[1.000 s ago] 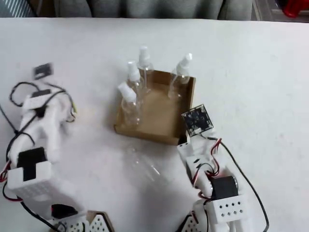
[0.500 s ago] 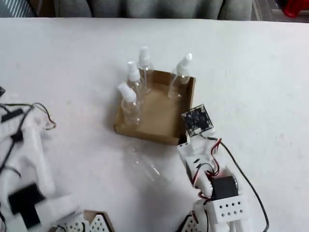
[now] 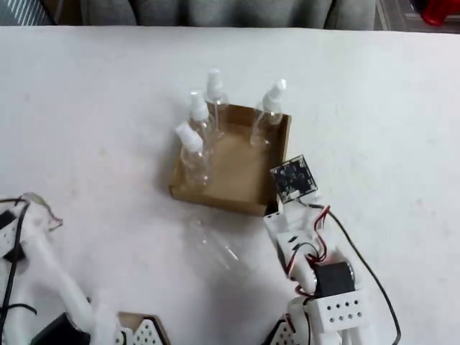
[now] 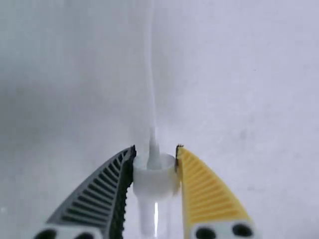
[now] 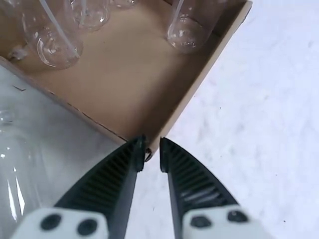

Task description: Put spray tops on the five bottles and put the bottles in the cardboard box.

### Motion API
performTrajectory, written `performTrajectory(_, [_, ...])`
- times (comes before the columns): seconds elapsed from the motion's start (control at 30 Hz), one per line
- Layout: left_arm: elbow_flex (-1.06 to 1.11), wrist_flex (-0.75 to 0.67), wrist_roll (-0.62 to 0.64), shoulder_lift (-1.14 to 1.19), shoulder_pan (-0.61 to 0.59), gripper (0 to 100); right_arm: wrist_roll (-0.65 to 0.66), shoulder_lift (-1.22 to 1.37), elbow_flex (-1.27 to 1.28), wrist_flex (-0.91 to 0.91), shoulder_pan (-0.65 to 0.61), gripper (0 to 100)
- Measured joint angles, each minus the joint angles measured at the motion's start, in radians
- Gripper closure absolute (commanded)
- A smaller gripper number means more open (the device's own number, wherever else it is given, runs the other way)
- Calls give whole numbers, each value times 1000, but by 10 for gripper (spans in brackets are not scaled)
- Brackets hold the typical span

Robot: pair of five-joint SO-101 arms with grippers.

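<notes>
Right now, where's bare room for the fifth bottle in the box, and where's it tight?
Bare: the cardboard box floor, middle through the near wall, between three bottles on its left side and a fourth bottle at the far right corner. Tight: the near right corner, where the right pincer pinches the wall.

White table (image 3: 108, 86), matte, a few faint marks. Light even, shadows soft. Beyond the far edge, 12 o'clock: grey cushions (image 3: 215, 11) in a row. 1 o'clock corner: red object (image 3: 440, 10), cut off, kind unclear. 11 o'clock corner: striped surface (image 3: 18, 10).
</notes>
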Motion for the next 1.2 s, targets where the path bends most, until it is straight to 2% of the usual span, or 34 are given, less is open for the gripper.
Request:
performTrajectory(0.07, [8,0,-29,0,-49,896,0,0,0,0,0,981])
performTrajectory(0.2, [15,0,-51,0,-100,683,0,0,0,0,0,981])
performTrajectory(0.27, [15,9,-51,0,-106,641,0,0,0,0,0,981])
performTrajectory(0.5, [15,12,-54,0,-115,700,0,0,18,0,0,982])
performTrajectory(0.67, [15,32,-175,0,-114,812,0,0,18,0,0,982])
performTrajectory(0.8, [-34,129,-327,0,-117,907,0,0,18,0,0,982])
performTrajectory(0.93, [-144,262,-537,0,-117,932,0,0,18,0,0,982])
performTrajectory(1.07, [-183,341,-825,0,-115,934,0,0,18,0,0,982])
performTrajectory(1.2, [-178,354,-1145,0,-106,935,0,0,18,0,0,982])
